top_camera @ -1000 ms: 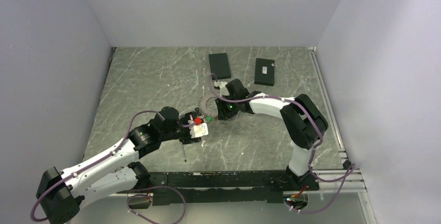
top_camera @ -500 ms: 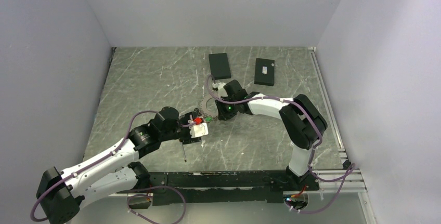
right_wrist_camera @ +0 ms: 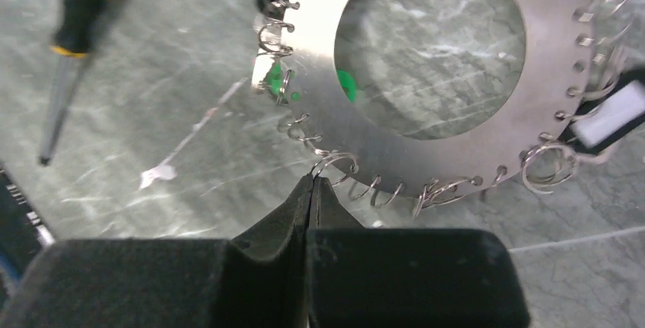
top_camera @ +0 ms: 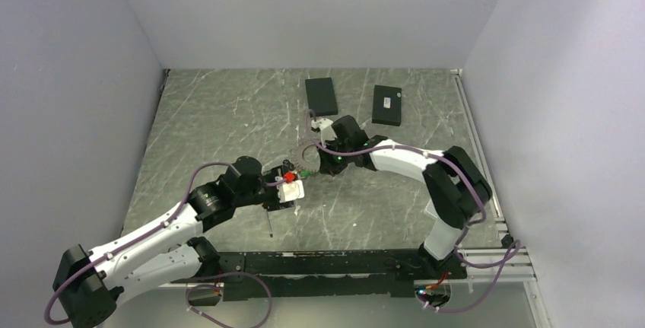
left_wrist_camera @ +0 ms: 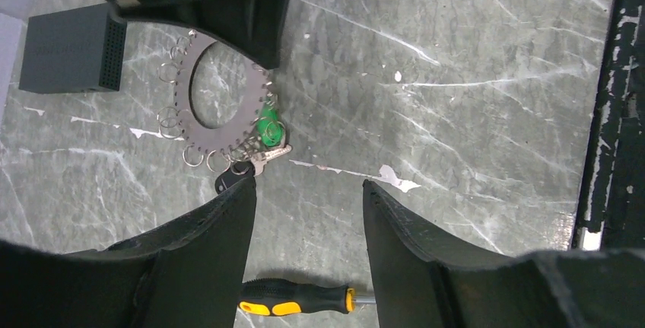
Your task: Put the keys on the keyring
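The keyring is a flat grey metal disc (right_wrist_camera: 532,107) with a big round hole, its rim lined with small wire split rings. It lies on the marble table and also shows in the left wrist view (left_wrist_camera: 228,126). A few small keys (left_wrist_camera: 262,157) and a green tag (left_wrist_camera: 266,126) hang at its near edge. My right gripper (right_wrist_camera: 312,181) is shut, its tips pinching one small split ring (right_wrist_camera: 338,160) on the disc's rim. My left gripper (left_wrist_camera: 308,191) is open and empty, well above the table.
A yellow-and-black screwdriver (left_wrist_camera: 297,307) lies on the table under the left gripper, also seen from above (top_camera: 269,223). Two black boxes (top_camera: 321,95) (top_camera: 387,104) lie at the back. The table's black front rail (left_wrist_camera: 608,115) runs nearby.
The right arm's elbow has swung to the right while its gripper stays at the disc's rim. The left arm has not moved.
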{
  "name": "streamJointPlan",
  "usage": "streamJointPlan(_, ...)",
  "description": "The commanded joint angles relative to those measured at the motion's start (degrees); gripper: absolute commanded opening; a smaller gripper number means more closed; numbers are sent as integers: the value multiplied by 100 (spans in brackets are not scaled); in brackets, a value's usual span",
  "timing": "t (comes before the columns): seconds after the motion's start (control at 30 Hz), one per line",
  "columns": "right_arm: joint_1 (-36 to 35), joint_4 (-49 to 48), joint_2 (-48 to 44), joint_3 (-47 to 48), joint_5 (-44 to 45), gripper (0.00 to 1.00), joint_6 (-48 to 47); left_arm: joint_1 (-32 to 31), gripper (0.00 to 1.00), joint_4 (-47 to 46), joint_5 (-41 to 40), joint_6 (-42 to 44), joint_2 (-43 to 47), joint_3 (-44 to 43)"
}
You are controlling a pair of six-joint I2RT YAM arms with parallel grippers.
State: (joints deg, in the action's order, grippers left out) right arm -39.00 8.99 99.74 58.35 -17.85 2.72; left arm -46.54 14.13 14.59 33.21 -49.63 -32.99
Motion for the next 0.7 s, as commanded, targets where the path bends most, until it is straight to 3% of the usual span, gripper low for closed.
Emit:
streamJointPlan(0.0,-22,-378,-863,-84,-656,0,-147,-21,58,-84,345,-117,167,-131)
streamJointPlan(0.23,41,-305,-1475,-17,-1294,0,-18,-13,57,-58,495,-113,353,-139)
streamJointPlan(0.47,77,-235,-1896,87,-2932,0,-196,-8,56,-55,871,-135,744,-296)
streamJointPlan(0.67,78,-116,-2390,16,-3842,0,-749,-4,55,362,1135,67,829,-789)
